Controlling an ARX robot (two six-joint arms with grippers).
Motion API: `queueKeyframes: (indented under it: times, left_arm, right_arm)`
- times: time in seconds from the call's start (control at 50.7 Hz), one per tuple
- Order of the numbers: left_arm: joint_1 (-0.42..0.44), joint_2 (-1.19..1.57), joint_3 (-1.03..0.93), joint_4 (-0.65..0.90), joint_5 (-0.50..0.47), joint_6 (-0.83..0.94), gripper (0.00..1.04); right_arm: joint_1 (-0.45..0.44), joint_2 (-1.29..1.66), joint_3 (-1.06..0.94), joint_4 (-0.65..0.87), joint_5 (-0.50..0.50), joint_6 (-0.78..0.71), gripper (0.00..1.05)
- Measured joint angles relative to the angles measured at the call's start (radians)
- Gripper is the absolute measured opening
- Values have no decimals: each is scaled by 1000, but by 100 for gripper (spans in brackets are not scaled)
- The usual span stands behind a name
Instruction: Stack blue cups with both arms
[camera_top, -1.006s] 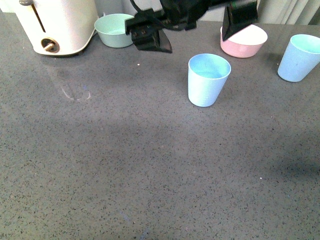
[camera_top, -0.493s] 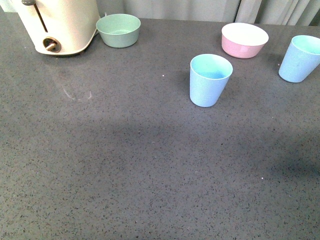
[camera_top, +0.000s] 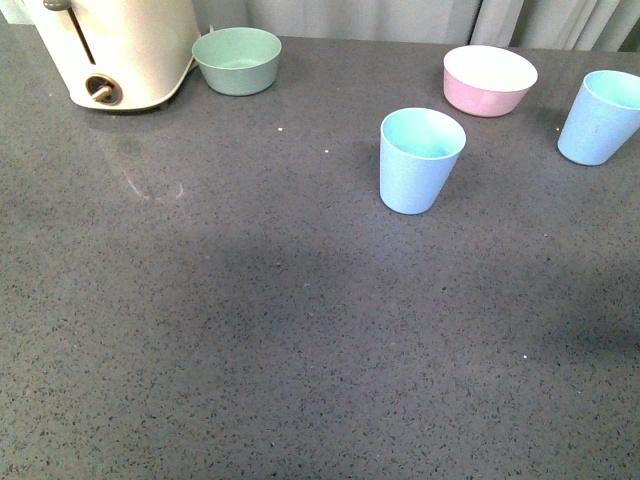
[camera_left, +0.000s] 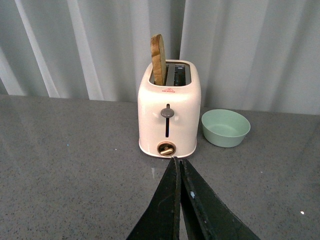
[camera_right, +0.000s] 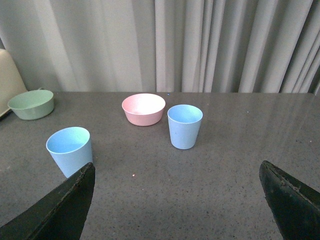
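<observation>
Nearest you, both pincers are held over the speckled grey bench (camera_top: 250, 350), and you see each one only through its own wrist camera. Your left pincer (camera_left: 178, 161) is narrow: its two black fingers (camera_left: 165, 210) lie pressed together with nothing between them, their tips aimed toward the toaster. Your right pincer (camera_right: 176, 167) is spread wide, its fingers (camera_right: 65, 210) far apart and gripping nothing, with only the second blue cup and the pink bowl in the open span ahead of it.

Further out, the first blue cup (camera_top: 421, 160) stands upright, mouth up, around the middle of the bench and a little to your right. The second blue cup (camera_top: 600, 118) stands upright as well, further back, at the right edge of the front view and well apart from the first. The two are not yet stacked.

Behind and between the cups sits the pink bowl (camera_top: 489, 80), nearer the second cup but not touching it. Far back on your left, the green bowl (camera_top: 237, 60) rests just beside the cream toaster (camera_top: 115, 50), which has a brown slice (camera_left: 158, 59) standing in one slot. A pale curtain (camera_right: 200, 45) hangs behind the bench.
</observation>
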Motion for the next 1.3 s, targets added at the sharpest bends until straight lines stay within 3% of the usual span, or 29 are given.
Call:
queueKeyframes:
  times: [0.237, 0.493, 1.302]
  left_arm:
    - [84, -194, -121, -75, 84, 2, 2]
    - [84, -337, -216, -119, 92, 3, 2]
    - [84, -848, -234, -591, 91, 3, 2]
  right_arm:
    - [0, 0, 0, 0, 0, 0, 96]
    - [0, 0, 0, 0, 0, 0, 96]
    - [0, 0, 0, 0, 0, 0, 96]
